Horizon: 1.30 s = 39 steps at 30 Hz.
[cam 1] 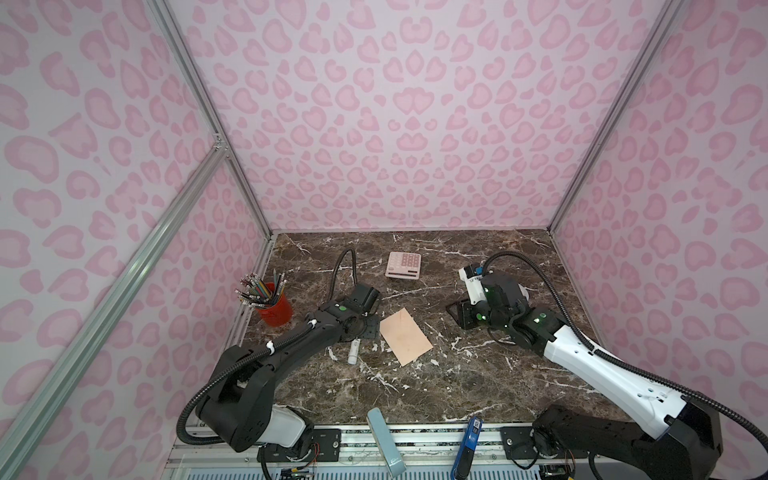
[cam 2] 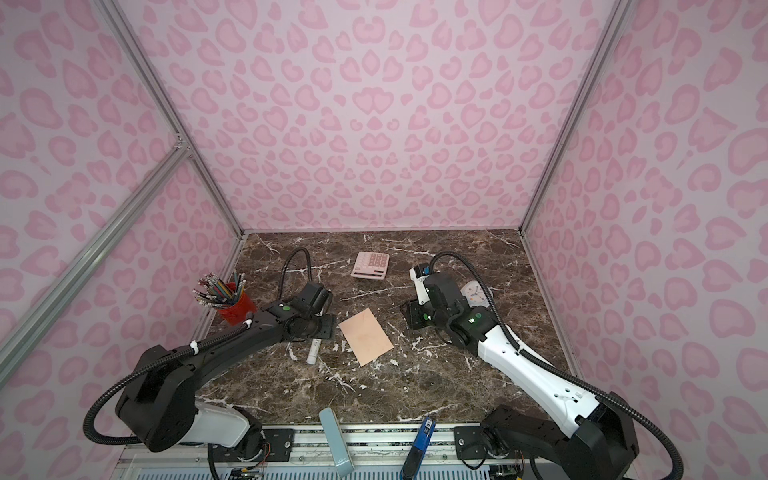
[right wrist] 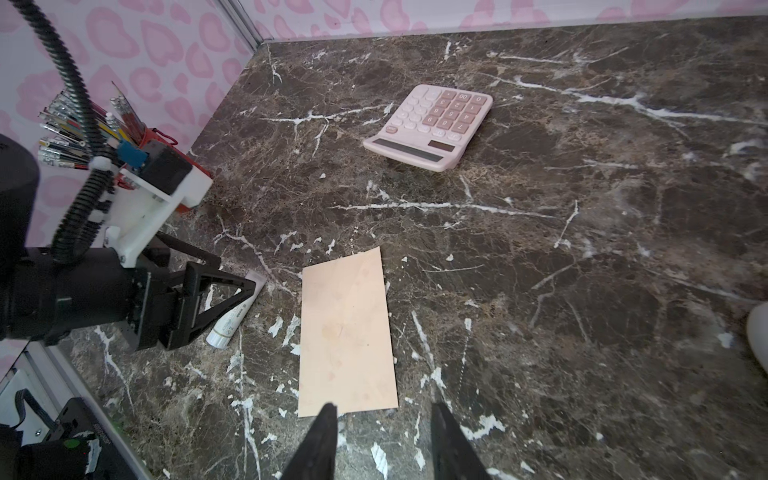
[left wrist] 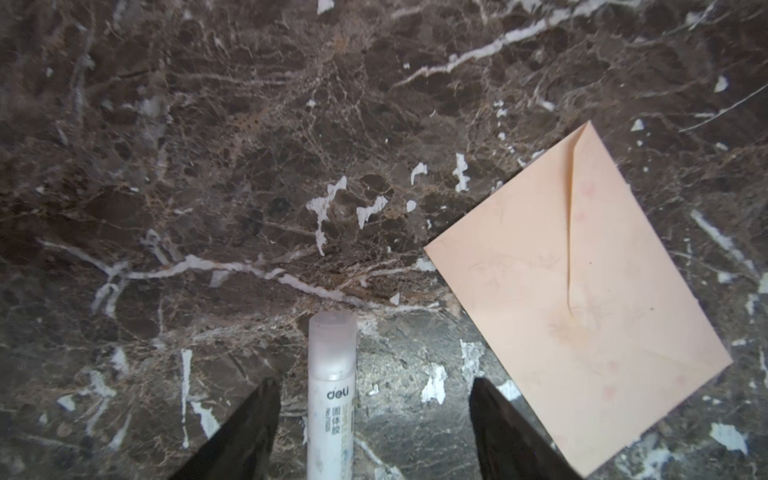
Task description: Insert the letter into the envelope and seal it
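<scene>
Peach-tan envelope (cam 1: 405, 336) lies flat mid-table on the brown marble table (cam 1: 457, 374), flap folded down. Left gripper (left wrist: 374, 382): jaws wide, straddling a white glue stick (left wrist: 332, 390) without touching it, just beside the envelope. Right gripper (right wrist: 384, 406): jaws parted, empty, well above the table, to the right of the envelope.

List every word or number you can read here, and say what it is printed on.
"deli": on the glue stick.
"固体胶": below it, on the same stick.
"00" and "0": keys of the pink calculator; its other keys are too blurred.
The envelope: no text visible.
</scene>
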Tool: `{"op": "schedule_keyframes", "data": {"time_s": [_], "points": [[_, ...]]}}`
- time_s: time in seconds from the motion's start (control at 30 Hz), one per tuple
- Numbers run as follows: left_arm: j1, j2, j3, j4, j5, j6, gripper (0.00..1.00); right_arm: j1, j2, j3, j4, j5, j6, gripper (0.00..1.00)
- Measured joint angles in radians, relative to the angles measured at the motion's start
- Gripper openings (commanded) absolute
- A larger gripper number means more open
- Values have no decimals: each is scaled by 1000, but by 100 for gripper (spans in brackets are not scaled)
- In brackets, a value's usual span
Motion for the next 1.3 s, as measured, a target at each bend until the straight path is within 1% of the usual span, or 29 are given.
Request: {"op": "schedule_keyframes", "data": {"time_s": [0.13, 0.23, 0.27, 0.3, 0.33, 0.4, 0.5, 0.57, 0.63, 0.73, 0.77, 0.8, 0.83, 0.9, 1.0, 1.13, 1.3], "points": [[1, -32, 49, -17, -31, 11, 79, -26, 15, 5, 0, 0, -12, 40], [5, -65, 79, -17, -64, 32, 83, -59, 19, 5, 0, 17, -46, 43], [10, -81, 84, -12, -75, 34, 85, -70, 17, 3, 5, 31, -61, 43], [19, -99, 84, -2, -85, 39, 90, -82, 10, -7, 18, 44, -77, 44], [30, -118, 84, 8, -94, 52, 98, -93, 0, -23, 35, 58, -95, 45], [60, -166, 68, 61, -119, 63, 98, -115, -35, -82, 95, 111, -130, 50], [117, -242, -1, 190, -146, 98, 98, -158, -92, -209, 220, 206, -178, 55], [160, -288, -75, 292, -161, 111, 98, -201, -120, -298, 322, 259, -203, 57], [207, -329, -163, 404, -171, 121, 98, -253, -135, -391, 443, 311, -226, 61], [277, -372, -303, 592, -204, 130, 98, -327, -121, -498, 613, 390, -253, 74], [296, -377, -340, 647, -221, 130, 98, -347, -105, -520, 664, 417, -262, 79], [309, -379, -371, 697, -238, 130, 98, -363, -84, -537, 715, 445, -274, 90], [318, -379, -393, 737, -252, 130, 98, -375, -64, -550, 755, 470, -282, 97], [330, -377, -440, 830, -291, 139, 98, -404, -21, -583, 850, 519, -314, 98], [337, -371, -518, 961, -351, 161, 98, -458, 51, -630, 986, 547, -322, 98], [352, -339, -592, 1100, -407, 207, 97, -524, 199, -653, 1168, 548, -321, 98], [404, -292, -647, 1267, -415, 264, 98, -544, 384, -683, 1410, 503, -322, 99]]}}
